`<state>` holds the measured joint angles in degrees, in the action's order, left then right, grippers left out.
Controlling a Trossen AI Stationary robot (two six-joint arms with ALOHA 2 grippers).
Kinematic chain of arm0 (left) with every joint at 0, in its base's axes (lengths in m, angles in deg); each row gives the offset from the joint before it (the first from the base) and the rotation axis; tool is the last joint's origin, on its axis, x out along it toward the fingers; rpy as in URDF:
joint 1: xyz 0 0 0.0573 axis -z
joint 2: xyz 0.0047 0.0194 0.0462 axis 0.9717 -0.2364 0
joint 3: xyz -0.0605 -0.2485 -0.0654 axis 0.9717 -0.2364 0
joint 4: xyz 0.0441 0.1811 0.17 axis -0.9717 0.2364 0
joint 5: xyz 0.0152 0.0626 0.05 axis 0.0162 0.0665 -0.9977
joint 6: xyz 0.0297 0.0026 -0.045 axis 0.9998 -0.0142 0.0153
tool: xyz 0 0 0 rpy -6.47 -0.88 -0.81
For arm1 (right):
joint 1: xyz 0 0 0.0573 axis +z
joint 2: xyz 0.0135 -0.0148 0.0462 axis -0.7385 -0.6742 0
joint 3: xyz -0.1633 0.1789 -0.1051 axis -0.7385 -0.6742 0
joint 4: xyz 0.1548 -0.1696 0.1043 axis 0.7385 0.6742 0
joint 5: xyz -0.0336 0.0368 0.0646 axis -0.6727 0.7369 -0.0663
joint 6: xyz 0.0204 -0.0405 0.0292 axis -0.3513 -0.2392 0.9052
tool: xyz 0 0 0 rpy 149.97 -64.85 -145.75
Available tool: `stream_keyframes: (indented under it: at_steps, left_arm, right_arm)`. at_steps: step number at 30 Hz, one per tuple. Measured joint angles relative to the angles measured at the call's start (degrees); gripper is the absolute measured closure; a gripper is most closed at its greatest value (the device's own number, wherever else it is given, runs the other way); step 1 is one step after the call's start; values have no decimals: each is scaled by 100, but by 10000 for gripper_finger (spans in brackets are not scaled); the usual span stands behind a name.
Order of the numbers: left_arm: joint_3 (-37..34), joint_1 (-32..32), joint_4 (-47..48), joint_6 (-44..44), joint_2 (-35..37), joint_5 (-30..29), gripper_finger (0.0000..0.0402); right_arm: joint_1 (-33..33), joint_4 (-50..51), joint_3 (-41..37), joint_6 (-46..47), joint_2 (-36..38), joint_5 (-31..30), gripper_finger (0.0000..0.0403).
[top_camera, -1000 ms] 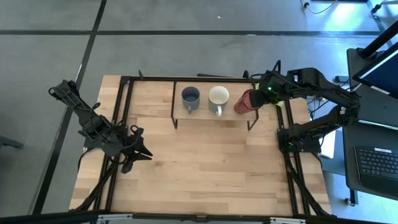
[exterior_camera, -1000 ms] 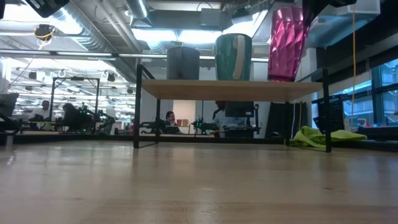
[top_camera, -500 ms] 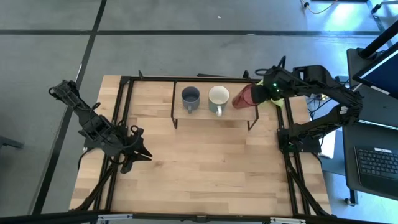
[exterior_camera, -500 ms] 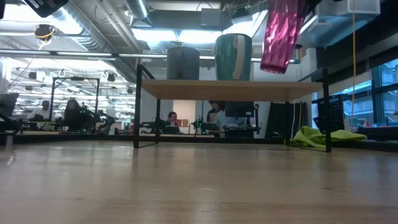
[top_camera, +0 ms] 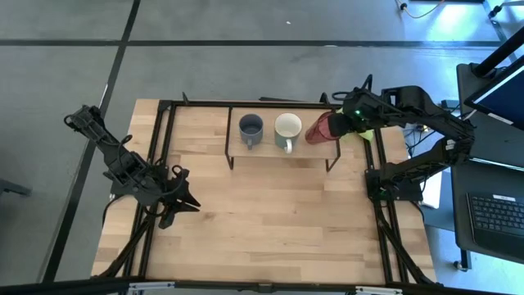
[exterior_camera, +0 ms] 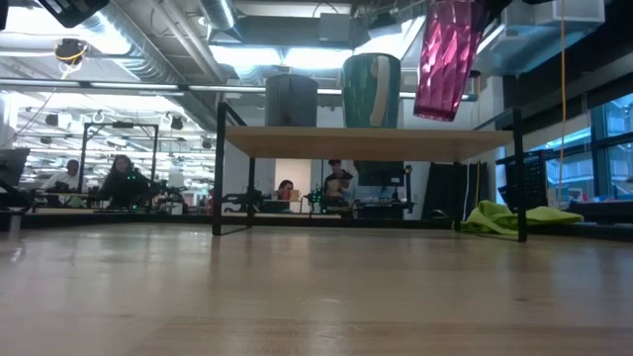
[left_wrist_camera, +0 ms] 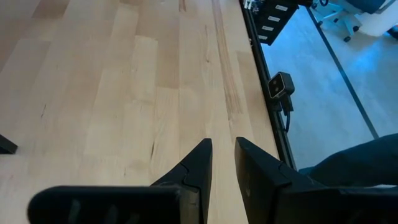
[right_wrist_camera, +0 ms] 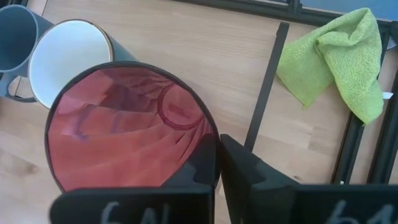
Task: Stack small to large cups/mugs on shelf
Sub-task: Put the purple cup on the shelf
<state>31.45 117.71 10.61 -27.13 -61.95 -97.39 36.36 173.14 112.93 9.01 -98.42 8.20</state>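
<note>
- Right gripper point(right_wrist_camera: 217, 158) pinches the rim of the red tumbler point(exterior_camera: 450, 59); you hold it tilted, clear above the shelf point(exterior_camera: 366, 143), right end, beside the white mug point(top_camera: 287, 127) and grey mug point(top_camera: 250, 126)
- Judged light, thin-walled, slippery; keep the rim grip
- Low view shows the clearance; high view hides it
- Left gripper point(left_wrist_camera: 221, 165) waits over the table, fingers nearly together, empty

A crumpled lime-green cloth point(right_wrist_camera: 339, 59) lies on the large light-wood table point(top_camera: 270, 213), out by its black metal frame; in the low view the cloth point(exterior_camera: 519, 216) shows as a soft heap on the tabletop point(exterior_camera: 316, 297). Off the table's edge stands a dark desk carrying a black keyboard point(top_camera: 498, 215). Far across the room, under bright ceiling lights, seated people point(exterior_camera: 121, 178) work at desks.
</note>
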Motion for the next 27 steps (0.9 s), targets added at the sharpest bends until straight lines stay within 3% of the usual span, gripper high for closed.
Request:
stream_keyframes:
  at_steps: [27]
  left_arm:
    - [0,1,-7,46,0,-2,337]
  right_arm:
    - [-291,0,-2,-101,-5,291,384]
